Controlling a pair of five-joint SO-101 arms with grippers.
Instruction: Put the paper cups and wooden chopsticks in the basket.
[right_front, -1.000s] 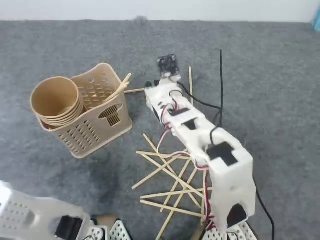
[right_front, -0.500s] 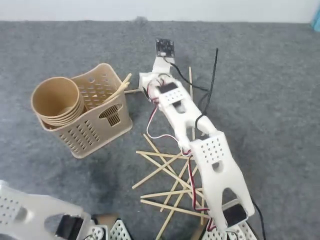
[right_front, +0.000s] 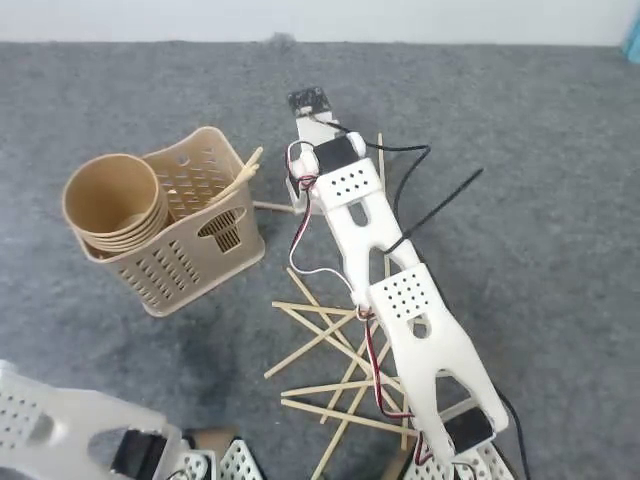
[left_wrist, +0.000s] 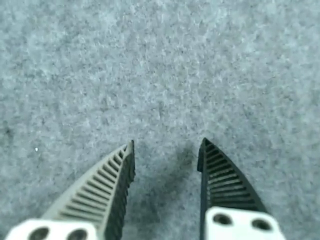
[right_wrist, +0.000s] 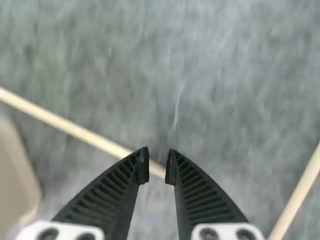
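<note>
Grey felt-like cover (right_front: 120, 100) spread flat under everything, fibres fine and mottled, pale plain wall (right_front: 300, 18) running along the far edge of the cover, soft even light, faint shadows on the cover.

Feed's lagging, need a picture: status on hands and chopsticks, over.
Left hand open over carpet. Right hand on chopstick beside basket, grip unclear. Cups in basket; loose chopsticks under right arm.
</note>
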